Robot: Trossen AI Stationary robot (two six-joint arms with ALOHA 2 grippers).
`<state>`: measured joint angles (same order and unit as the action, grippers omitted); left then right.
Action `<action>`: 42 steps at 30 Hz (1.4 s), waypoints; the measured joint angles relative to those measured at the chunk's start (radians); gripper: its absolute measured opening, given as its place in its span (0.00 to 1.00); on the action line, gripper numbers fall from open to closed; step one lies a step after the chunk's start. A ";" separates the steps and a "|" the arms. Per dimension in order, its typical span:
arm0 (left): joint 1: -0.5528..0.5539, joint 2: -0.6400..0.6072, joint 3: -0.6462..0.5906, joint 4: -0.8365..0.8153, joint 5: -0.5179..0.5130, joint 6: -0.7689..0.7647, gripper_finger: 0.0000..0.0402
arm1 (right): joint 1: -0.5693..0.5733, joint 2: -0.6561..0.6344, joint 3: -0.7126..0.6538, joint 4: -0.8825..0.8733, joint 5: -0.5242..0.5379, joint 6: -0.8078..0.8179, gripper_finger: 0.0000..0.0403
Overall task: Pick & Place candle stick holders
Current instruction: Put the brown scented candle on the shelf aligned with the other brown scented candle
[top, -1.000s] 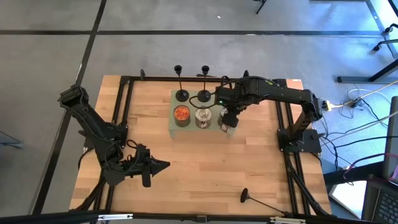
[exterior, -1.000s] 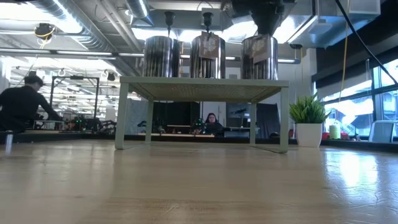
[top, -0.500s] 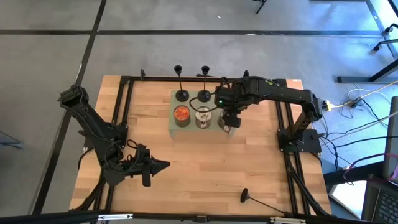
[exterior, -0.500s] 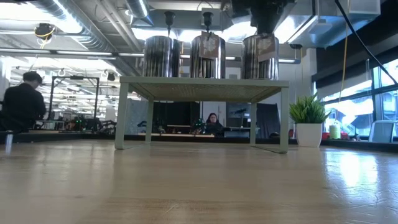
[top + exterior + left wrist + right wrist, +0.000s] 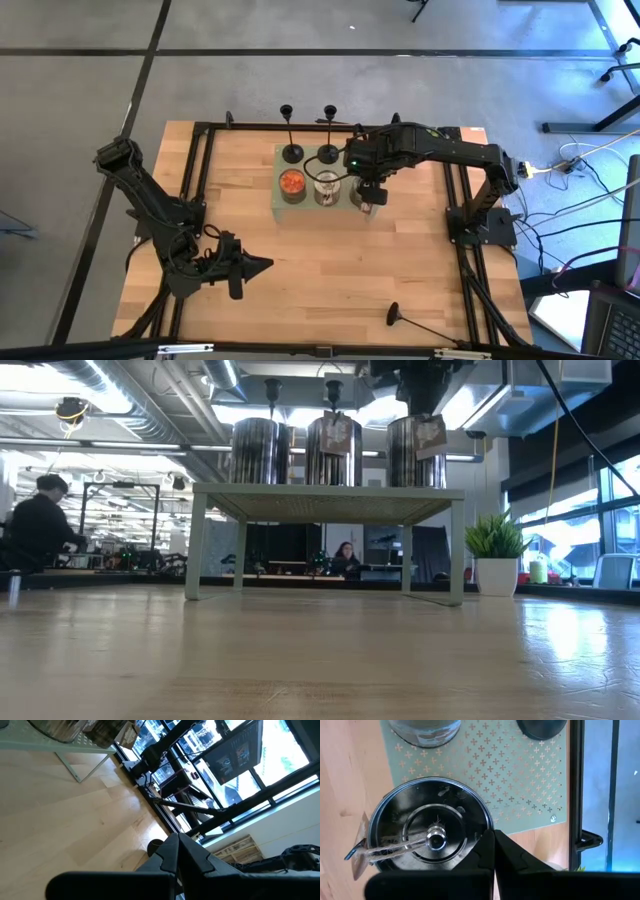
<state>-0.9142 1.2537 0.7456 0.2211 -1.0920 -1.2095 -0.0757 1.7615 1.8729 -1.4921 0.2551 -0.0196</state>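
Note:
Two black candle stick holders stand upright on their round bases [image 5: 292, 153] [image 5: 328, 155] at the back of a pale green perforated stand [image 5: 308, 170]. In the low view their stems [image 5: 272, 395] [image 5: 333, 395] rise behind the cans. A third holder [image 5: 395, 316] lies on its side on the table near the front right. My right gripper [image 5: 494, 840] is shut and points down over the right silver can [image 5: 430, 840], at the can's rim. My left gripper [image 5: 262, 266] is shut, high over the table's near left, away from everything. My right gripper comes from above with shut fingertips at the right can's top near its rim [image 5: 482, 822]. Whether the tips touch the can I cannot tell. The can stands upright on the green stand.
An orange can [image 5: 291, 184] and a middle silver can [image 5: 326, 188] stand in a row with the right can [image 5: 417, 452] along the stand's front. A black frame [image 5: 205, 150] runs round the table. Bare wood [image 5: 320, 270] spreads in front of the stand.
My right gripper has rolled about its own pointing line above the right can, staying in place and shut. In the low view the can's paper tag has shifted a little. My left arm has kept still.

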 joint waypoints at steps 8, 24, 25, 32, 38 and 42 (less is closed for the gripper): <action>0.000 0.000 0.000 0.000 -0.001 0.000 0.00 | 0.000 0.000 0.000 0.000 0.003 0.005 0.00; 0.016 0.000 0.000 -0.001 0.011 0.008 0.00 | 0.000 0.000 0.000 -0.019 -0.017 0.028 0.00; 0.016 0.000 0.000 -0.001 0.011 0.008 0.00 | 0.000 0.000 0.000 -0.019 -0.018 0.032 0.00; 0.016 0.000 0.000 -0.001 0.012 0.008 0.00 | 0.000 0.000 0.000 -0.021 -0.020 0.035 0.00; 0.016 0.000 0.000 -0.001 0.012 0.008 0.00 | 0.000 0.000 0.000 -0.022 -0.018 0.035 0.03; 0.016 0.000 0.000 -0.001 0.013 0.008 0.00 | 0.000 0.000 0.000 -0.024 -0.013 0.034 0.06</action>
<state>-0.8982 1.2537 0.7456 0.2205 -1.0794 -1.2011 -0.0761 1.7615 1.8729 -1.5158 0.2421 0.0147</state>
